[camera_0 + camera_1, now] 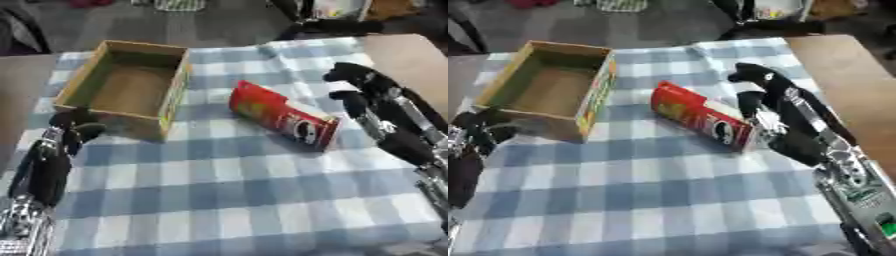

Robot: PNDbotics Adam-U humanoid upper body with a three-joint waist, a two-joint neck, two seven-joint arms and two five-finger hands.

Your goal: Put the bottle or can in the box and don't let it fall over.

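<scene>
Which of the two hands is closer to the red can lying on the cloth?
The right hand: it sits open right beside the red cylindrical can, at its end. The left hand is by the near corner of the cardboard box, away from the can.

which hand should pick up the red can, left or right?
Right, probably. The right hand is open right beside the red can, which lies on its side on the checked cloth. The left hand sits at the near corner of the cardboard box, farther from the can.

Checked cloth [227, 200] covers table [842, 70]; grey floor [201, 22] beyond.
</scene>
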